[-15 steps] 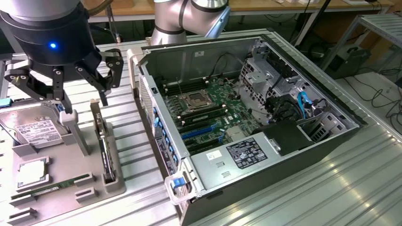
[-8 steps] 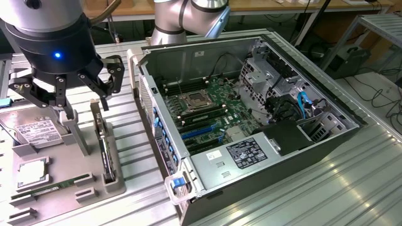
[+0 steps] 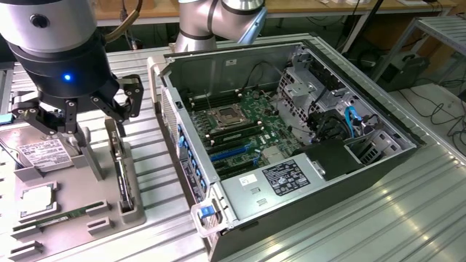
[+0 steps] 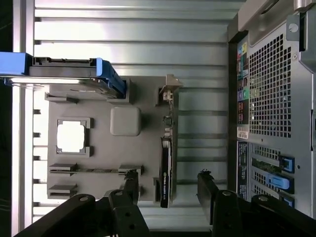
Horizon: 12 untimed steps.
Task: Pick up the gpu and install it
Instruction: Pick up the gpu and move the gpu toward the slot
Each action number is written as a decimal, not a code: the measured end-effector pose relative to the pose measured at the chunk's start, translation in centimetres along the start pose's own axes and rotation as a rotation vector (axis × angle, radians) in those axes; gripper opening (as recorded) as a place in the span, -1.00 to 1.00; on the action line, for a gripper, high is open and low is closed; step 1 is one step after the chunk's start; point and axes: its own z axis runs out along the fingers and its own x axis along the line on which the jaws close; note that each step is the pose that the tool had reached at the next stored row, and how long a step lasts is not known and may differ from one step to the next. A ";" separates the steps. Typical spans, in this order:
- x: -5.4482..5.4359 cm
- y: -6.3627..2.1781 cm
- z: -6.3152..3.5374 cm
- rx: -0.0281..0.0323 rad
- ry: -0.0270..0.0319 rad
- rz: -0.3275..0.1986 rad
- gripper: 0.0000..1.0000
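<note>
**A:** Gripper (image 3: 93, 128) first: how is it looking?

**B:** It is hanging over the grey fixture tray (image 3: 73, 232) with its jaws spread wide, and it is gripping nothing. In the wrist view its two fingers (image 4: 131, 185) are straddling the gpu (image 4: 166, 168), one on each side, with a gap showing on both sides.

**A:** Where is the card sitting?

**B:** It is standing on its thin edge in a slot along the side of the tray nearest the computer case (image 3: 291, 60). Its silver bracket (image 4: 168, 91) is pointing towards one end and its black cooler is running towards the other.

**A:** Is anything crowding it?

**B:** A grey square post (image 4: 125, 121) is rising from the tray just beside the card, on the side away from the case and near one finger. Beyond the post, a hard drive (image 3: 43, 153) with a white label is resting in a blue frame. A processor chip (image 3: 36, 199) is lying in a square pocket, and a memory stick (image 3: 62, 217) is standing on its long edge in its groove.

**A:** And the case?

**B:** It is lying open on the slatted metal table (image 3: 378, 218), just beside the tray on the exterior view's right. Its motherboard (image 3: 244, 128) is facing up, showing blue-tabbed slots (image 3: 233, 153). Blue cables (image 3: 352, 123) are hanging near the drive cage, and a labelled power supply (image 3: 280, 177) is sitting at the near end. The case's perforated wall is standing between the tray and the board.
</note>
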 end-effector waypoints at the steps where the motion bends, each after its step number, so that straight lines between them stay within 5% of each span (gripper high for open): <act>1: 0.0 -0.02 0.20 0.0047 0.0000 0.000 0.21; 4: 0.0 -0.06 0.65 0.0105 0.0000 0.000 0.21; 12: 0.0 -0.17 2.12 0.0107 -0.0002 0.000 0.21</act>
